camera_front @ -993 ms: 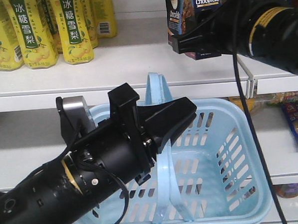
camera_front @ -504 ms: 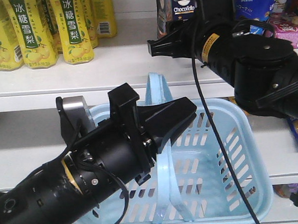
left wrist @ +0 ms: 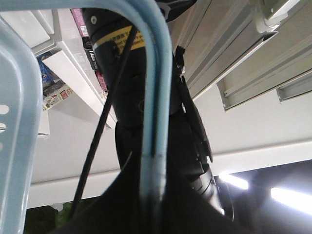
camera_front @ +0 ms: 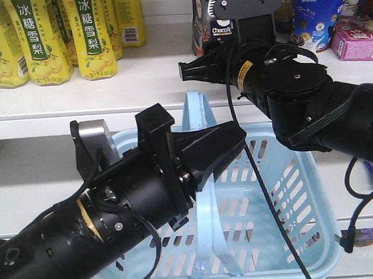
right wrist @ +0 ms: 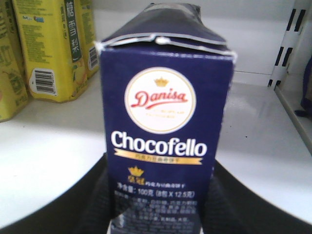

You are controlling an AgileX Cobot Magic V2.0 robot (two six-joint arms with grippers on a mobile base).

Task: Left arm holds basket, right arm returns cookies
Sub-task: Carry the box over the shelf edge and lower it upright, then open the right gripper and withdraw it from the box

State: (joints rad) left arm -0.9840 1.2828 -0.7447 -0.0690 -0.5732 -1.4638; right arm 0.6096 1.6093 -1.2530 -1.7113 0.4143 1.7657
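Right gripper (right wrist: 158,214) jaws clamped on cookies (right wrist: 163,126), box upright on upper shelf (camera_front: 146,79), reads "Danisa Chocofello", 100 g. Left gripper (camera_front: 209,152) jaws closed on basket (camera_front: 291,234) handle. Yellow bottles (camera_front: 56,34) with Chinese labels left.

The navy cookies box (right wrist: 165,131) carries a white round logo reading "Danisa" in red script under a small crown, then "Chocofello" in large white letters, and lower down "100" with "(8 X 12.5)" among small Chinese print; in the front view only "Chocofe" shows on it (camera_front: 220,29). The yellow bottles (camera_front: 96,35) bear the vertical green label "冰糖雪梨", and one (right wrist: 56,48) shows a barcode with unreadable digits.
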